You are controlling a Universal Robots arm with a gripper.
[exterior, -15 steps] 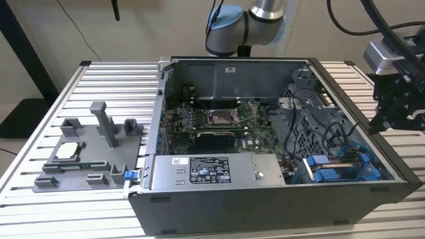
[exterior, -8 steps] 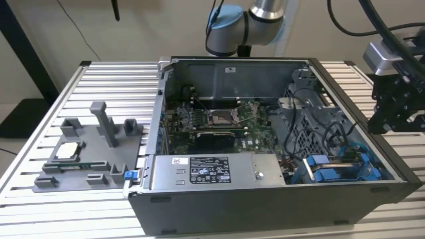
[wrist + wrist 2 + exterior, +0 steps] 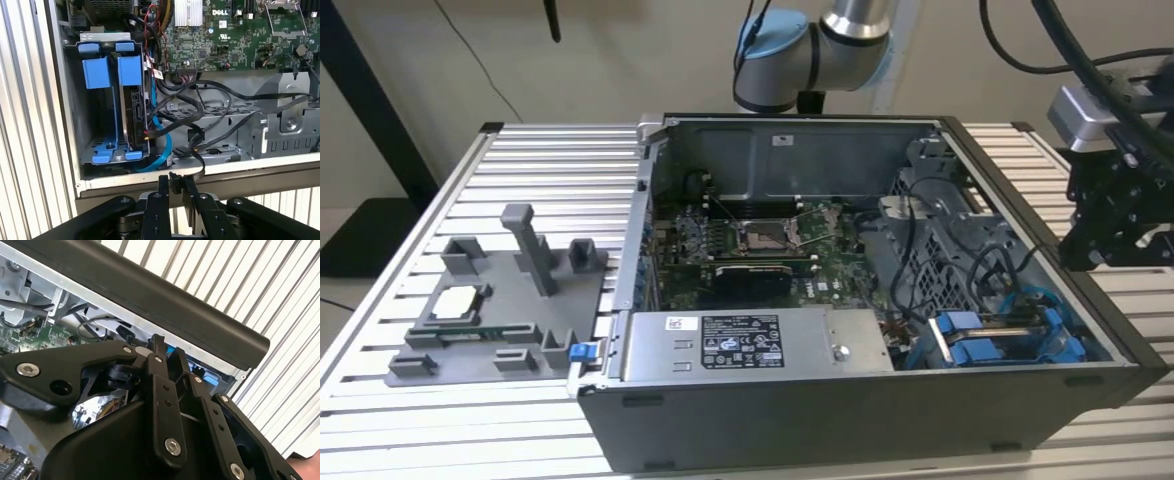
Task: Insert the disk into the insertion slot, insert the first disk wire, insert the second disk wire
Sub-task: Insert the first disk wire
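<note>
The disk [image 3: 135, 112] stands on edge inside the insertion slot [image 3: 102, 117], held in its bright blue carrier; in the exterior view it lies at the case's near right corner [image 3: 994, 345]. A blue cable [image 3: 162, 150] and thin black wires run to the disk's end. My gripper [image 3: 174, 181] hovers just outside the case wall beside the slot, its fingers [image 3: 163, 187] closed on the small black connector of a flat black disk wire [image 3: 201, 167] that loops out of the case. In the second wrist view the gripper [image 3: 167, 352] shows its fingers close together. In the exterior view the gripper [image 3: 1121, 235] hangs at the case's right side.
The open computer case [image 3: 854, 420] lies on a slatted metal table [image 3: 520, 160]. Inside it are the motherboard [image 3: 747, 250], a grey labelled power supply [image 3: 747, 345] and loose black cables [image 3: 240, 100]. A grey fixture [image 3: 494, 320] stands at the exterior view's left.
</note>
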